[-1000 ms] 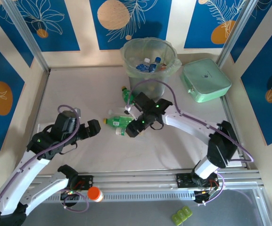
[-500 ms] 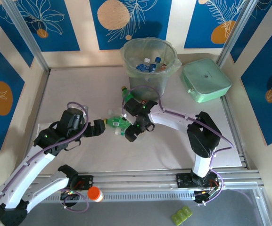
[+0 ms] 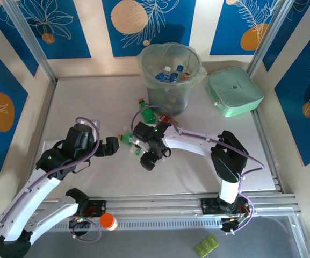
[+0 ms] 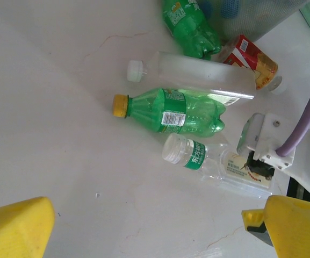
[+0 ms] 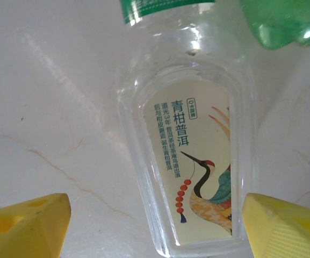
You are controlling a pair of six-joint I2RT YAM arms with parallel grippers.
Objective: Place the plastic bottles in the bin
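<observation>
The bin stands at the back centre with several bottles inside. Bottles lie on the table in front of it: a green bottle with a yellow cap, a frosted one with a white cap, another green one, a red-labelled one. A clear bottle with a crane label lies flat between the fingers of my right gripper, which is open and straddles it. My left gripper is open and empty, just left of the pile.
A flat mint-green box sits right of the bin. The right arm's white link crosses the table's middle. An orange-capped item sits by the rail at the near edge.
The right gripper has moved slightly toward the near edge, coming down over the crane-label bottle. The left gripper stayed almost in place.
</observation>
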